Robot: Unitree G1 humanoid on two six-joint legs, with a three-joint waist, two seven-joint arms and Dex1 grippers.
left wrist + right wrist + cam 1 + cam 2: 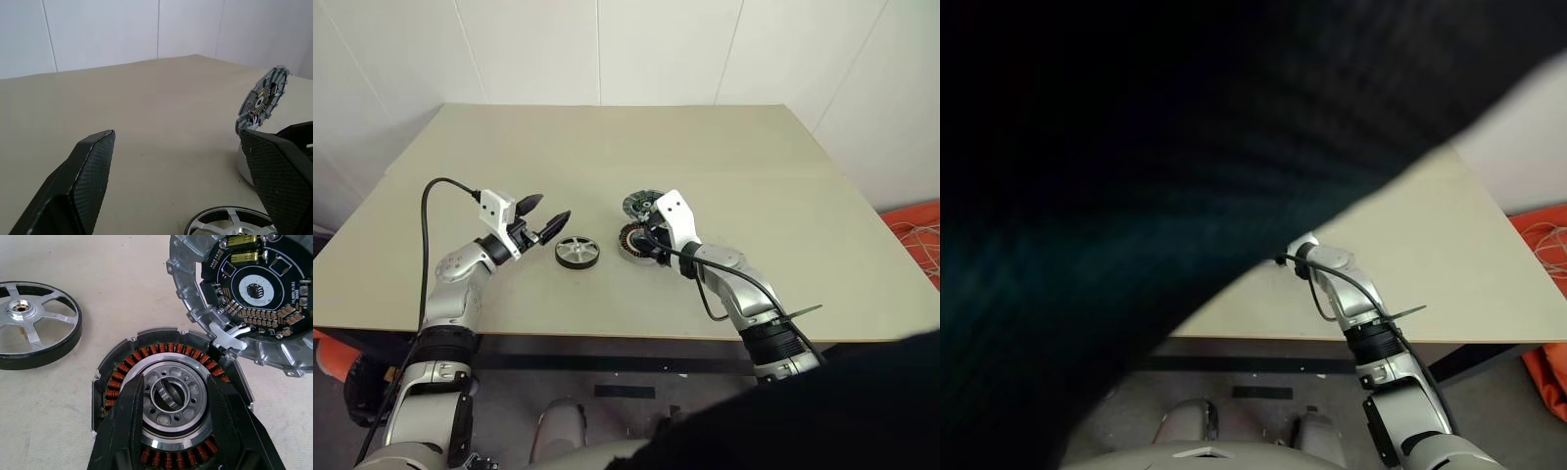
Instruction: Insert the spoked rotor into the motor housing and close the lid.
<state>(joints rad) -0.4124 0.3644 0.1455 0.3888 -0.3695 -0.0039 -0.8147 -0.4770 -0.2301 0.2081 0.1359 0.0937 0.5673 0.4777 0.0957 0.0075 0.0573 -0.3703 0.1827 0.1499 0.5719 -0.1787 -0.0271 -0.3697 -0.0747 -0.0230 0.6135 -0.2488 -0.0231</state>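
Three motor parts lay on the tan surface. The motor housing sat directly under the right gripper, whose jaws stood partly apart, straddling the central hub over the copper windings; actual contact could not be told. Its bore held only the hub and bearing. The lid leaned tilted just beyond those jaws, circuit board showing, touching the housing's rim. The spoked rotor lay flat just beside the left gripper, whose jaws gaped wide and empty above the surface.

Tool straddling motor housing hub, jaws apart
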